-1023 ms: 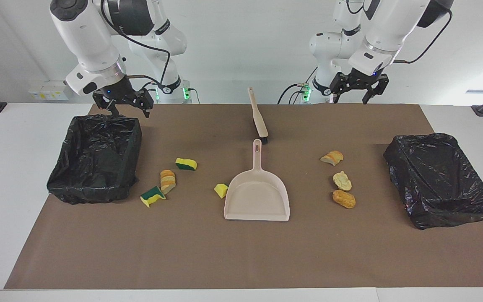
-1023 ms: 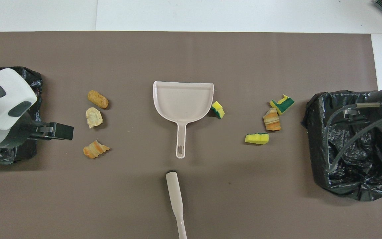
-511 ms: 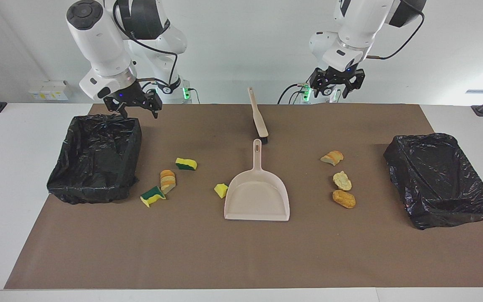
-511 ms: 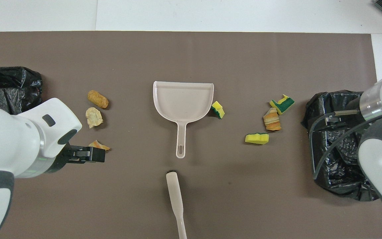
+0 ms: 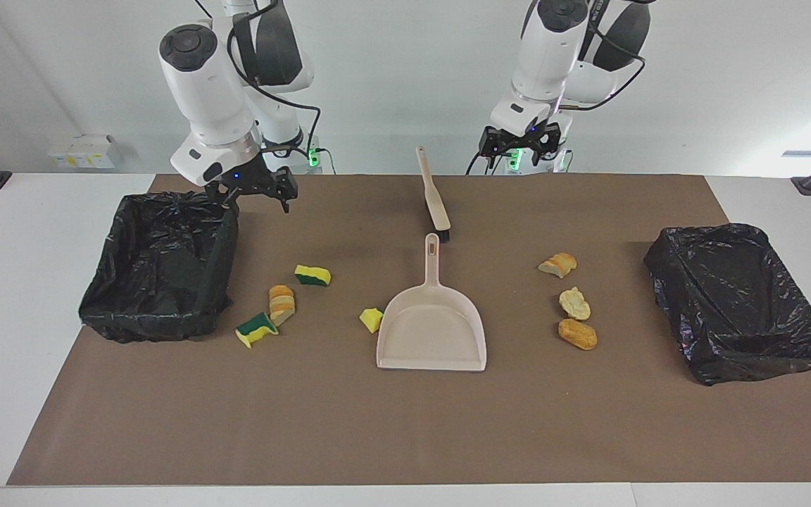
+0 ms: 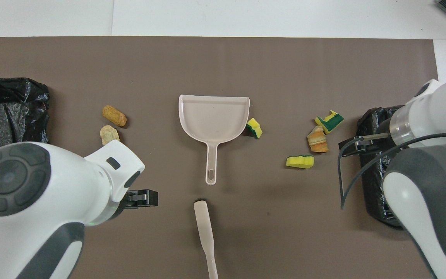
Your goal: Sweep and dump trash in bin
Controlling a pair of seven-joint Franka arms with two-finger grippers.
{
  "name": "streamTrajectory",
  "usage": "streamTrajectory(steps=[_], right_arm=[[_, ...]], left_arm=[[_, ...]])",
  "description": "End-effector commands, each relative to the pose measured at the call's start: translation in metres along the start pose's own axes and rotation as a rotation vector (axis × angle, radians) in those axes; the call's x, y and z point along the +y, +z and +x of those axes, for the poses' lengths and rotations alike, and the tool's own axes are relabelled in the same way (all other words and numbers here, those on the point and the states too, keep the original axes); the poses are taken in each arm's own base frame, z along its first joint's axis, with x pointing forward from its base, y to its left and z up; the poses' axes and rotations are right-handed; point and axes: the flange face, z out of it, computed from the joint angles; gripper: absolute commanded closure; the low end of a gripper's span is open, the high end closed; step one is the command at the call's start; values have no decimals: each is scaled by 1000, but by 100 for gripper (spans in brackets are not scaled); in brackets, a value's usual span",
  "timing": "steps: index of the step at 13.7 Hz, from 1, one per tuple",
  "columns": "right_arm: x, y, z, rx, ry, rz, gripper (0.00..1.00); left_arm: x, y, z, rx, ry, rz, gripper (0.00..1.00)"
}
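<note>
Several scraps of trash lie on the brown mat. Three bread pieces (image 5: 574, 303) lie toward the left arm's end. Sponge chunks (image 5: 312, 274) and a bread slice (image 5: 281, 303) lie toward the right arm's end. One sponge chunk (image 6: 254, 128) touches the beige dustpan (image 5: 431, 331) mid-mat. The brush (image 5: 435, 197) lies just nearer the robots than the pan's handle. My right gripper (image 5: 254, 204) hangs open and empty over the near corner of a black-lined bin (image 5: 159, 320). My left gripper (image 5: 518, 156) hangs open and empty over the mat, beside the brush handle.
A second black-lined bin (image 5: 764, 359) stands at the left arm's end of the mat. White table surface (image 5: 25, 282) surrounds the mat. In the overhead view the left arm (image 6: 52, 193) covers one bread piece and the right arm (image 6: 428, 174) covers much of its bin.
Both arms have swung toward the table's middle: the left gripper from near its bin to beside the brush handle, the right gripper off its bin's corner. Nothing on the mat has moved.
</note>
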Motion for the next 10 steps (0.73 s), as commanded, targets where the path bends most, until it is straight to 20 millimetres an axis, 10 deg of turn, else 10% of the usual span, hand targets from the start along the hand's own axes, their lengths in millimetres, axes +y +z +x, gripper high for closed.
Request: streamTrajectory(steps=[1,5,10], right_arm=[[-27,24,12,2,3,-10,0],[-48,42,21,28,-1,-17,0],[-54,57,22,47,7,-15,0]], left_arm=[[38,29,-52,39,-30,-25,0],[104,102,-113,55,15,-45,0],[155,181,-143,30,-57,-11,0]])
